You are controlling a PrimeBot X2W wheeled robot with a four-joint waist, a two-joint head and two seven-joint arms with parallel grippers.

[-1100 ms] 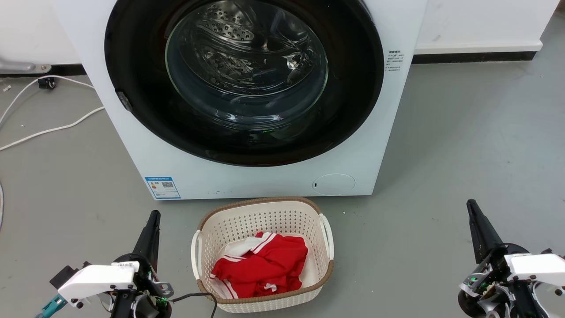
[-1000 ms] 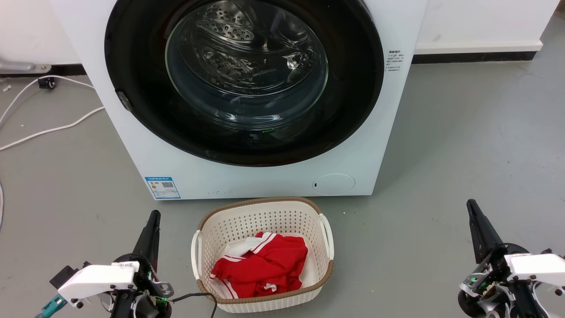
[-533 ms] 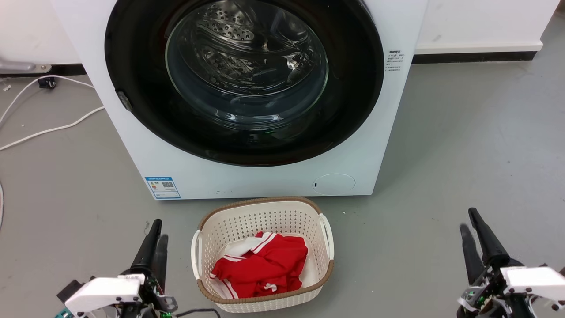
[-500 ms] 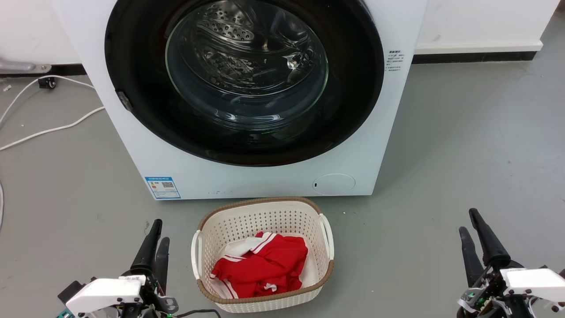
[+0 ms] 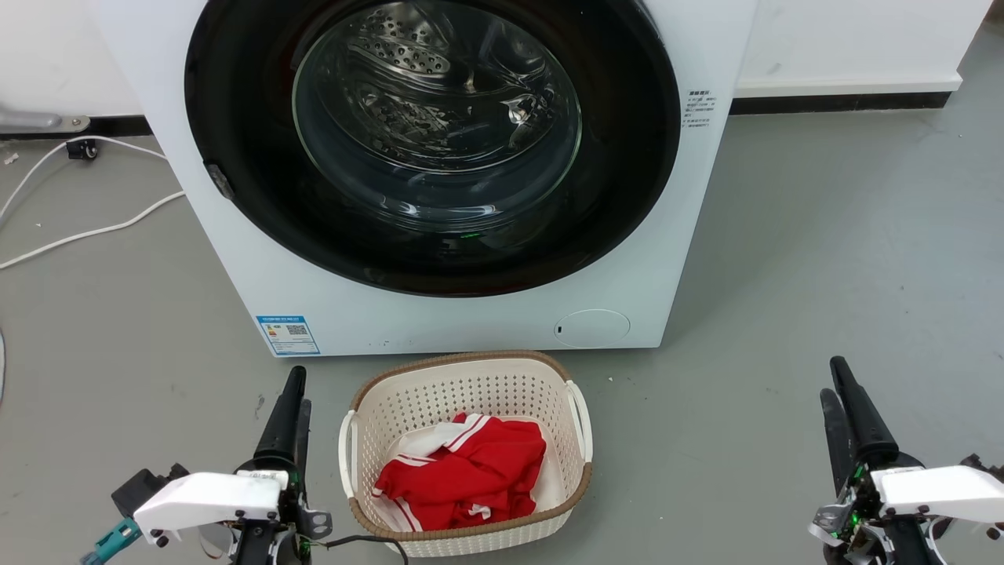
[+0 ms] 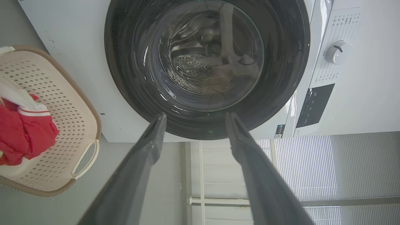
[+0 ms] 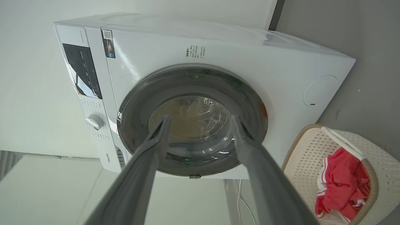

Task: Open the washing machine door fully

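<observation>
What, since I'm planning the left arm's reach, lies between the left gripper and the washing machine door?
Bare floor, then the washing machine's white front below the door, in the head view. The laundry basket sits right of the left gripper.

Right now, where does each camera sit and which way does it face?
Head view: on the head, looking down at the washing machine door, basket, left gripper, right gripper.
Left wrist view: on the left wrist, facing the door between its open fingers.
Right wrist view: on the right wrist, likewise.
Shared: all three show door and basket.
</observation>
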